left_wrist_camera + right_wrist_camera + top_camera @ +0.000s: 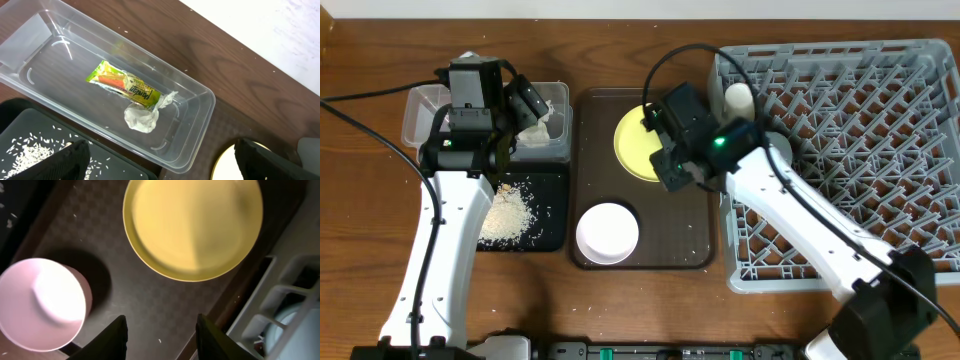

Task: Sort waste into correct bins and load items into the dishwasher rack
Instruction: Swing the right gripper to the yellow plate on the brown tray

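Two tools, both empty. Left tool (165, 155): fingers (75, 160) spread wide apart, holding nothing, poised above the tub (60, 70). Right tool (160, 325): fingers (116, 335) apart, holding nothing, above the brown tray (670, 225) between plate and bowl. Tub: clear, on the tabletop (620, 50) at the far left, long side just beside the black tray (550, 200). Contents of tub: one yellow-green wrapper (125, 86), lying flat near the middle; one crumpled white tissue (141, 119), touching the wrapper's end. Black tray: holds a loose heap of whitish crumbs (508, 215) with scattered grains around it. Brown tray: lies between the black tray and the rack (880, 130); carries one yellow plate (192, 225), flat, at its far end, and one bowl (42, 300), white inside and pinkish outside, upright at its near end, apart from the plate. Rack: grey, at the right of the tabletop, just beside the brown tray. Contents of rack seen: one white cup (738, 98) near its far left corner; one blue bowl (292, 332) along its left side, largely hidden by the right arm.
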`<state>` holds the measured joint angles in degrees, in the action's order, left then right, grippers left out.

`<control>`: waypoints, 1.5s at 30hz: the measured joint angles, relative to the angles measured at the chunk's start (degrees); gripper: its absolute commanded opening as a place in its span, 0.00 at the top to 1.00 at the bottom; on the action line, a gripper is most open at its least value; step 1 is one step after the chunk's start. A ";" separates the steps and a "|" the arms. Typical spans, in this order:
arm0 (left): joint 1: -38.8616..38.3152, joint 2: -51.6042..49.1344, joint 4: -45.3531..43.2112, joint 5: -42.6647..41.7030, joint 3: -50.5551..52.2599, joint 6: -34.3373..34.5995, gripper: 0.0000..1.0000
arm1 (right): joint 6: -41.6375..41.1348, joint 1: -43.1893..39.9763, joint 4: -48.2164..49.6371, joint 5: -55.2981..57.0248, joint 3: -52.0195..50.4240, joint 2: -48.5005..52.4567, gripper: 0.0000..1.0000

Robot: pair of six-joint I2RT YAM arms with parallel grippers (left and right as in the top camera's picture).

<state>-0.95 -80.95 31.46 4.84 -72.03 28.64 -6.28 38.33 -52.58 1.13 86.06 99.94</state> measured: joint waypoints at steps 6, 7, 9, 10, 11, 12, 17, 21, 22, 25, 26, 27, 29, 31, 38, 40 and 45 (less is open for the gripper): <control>0.00 0.00 0.02 0.00 0.00 0.00 0.05 | -0.07 0.31 0.00 0.04 -0.46 1.88 0.58; 0.00 0.00 0.02 0.00 0.00 0.02 0.05 | -0.07 0.46 0.11 0.02 -0.59 1.92 0.58; 0.00 0.00 0.02 0.00 0.00 0.02 0.05 | -0.07 0.72 0.13 0.02 -0.63 1.95 0.58; 0.00 0.00 0.02 0.00 0.00 0.00 0.05 | -0.07 0.94 0.15 0.02 -0.63 1.97 0.58; 0.00 0.00 0.02 0.00 0.00 0.00 0.05 | -0.09 1.09 0.15 -0.04 -0.66 2.10 0.58; 0.00 0.00 0.02 0.00 0.00 0.02 0.05 | -0.09 1.16 0.17 -0.02 -0.66 2.23 0.58; 0.00 0.00 0.02 0.00 0.00 0.00 0.05 | -0.09 1.25 0.33 -0.02 -0.66 3.85 0.58; 0.00 0.00 0.02 0.00 0.00 0.00 0.05 | -0.09 1.25 0.59 -0.02 -0.70 5.20 0.57; 0.00 0.00 0.02 0.00 0.00 0.00 0.05 | -0.09 1.25 0.81 -0.02 -0.72 5.44 0.57; 0.00 0.00 0.02 0.00 0.00 0.00 0.05 | -0.09 1.25 1.44 -0.02 -0.74 5.60 0.57; 0.00 0.00 0.02 0.00 0.00 0.00 0.05 | -0.11 1.25 1.66 -0.02 -0.74 5.60 0.57; 0.00 0.00 0.02 0.00 0.00 0.00 0.05 | -0.11 1.25 1.95 -0.02 -0.74 5.60 0.57; 0.00 0.00 0.02 0.00 0.00 0.00 0.05 | -0.15 1.25 2.36 -0.02 -0.74 5.60 0.57; 0.00 0.00 0.02 0.00 0.00 0.00 0.05 | -0.17 1.25 2.75 -0.02 -0.74 5.60 0.57; 0.00 0.00 0.02 0.00 0.00 0.02 0.05 | -0.20 1.25 3.63 -0.02 -0.74 5.60 0.56; 0.00 0.00 0.02 0.00 0.00 0.02 0.05 | -0.20 1.25 3.63 0.00 -0.76 5.60 0.56; 0.00 0.00 0.02 0.00 0.00 0.02 0.05 | -0.22 1.25 4.04 -0.02 -0.74 5.60 0.53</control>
<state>-0.95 -80.95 31.48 4.84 -72.03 28.67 -6.50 39.57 -48.53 1.10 85.32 105.54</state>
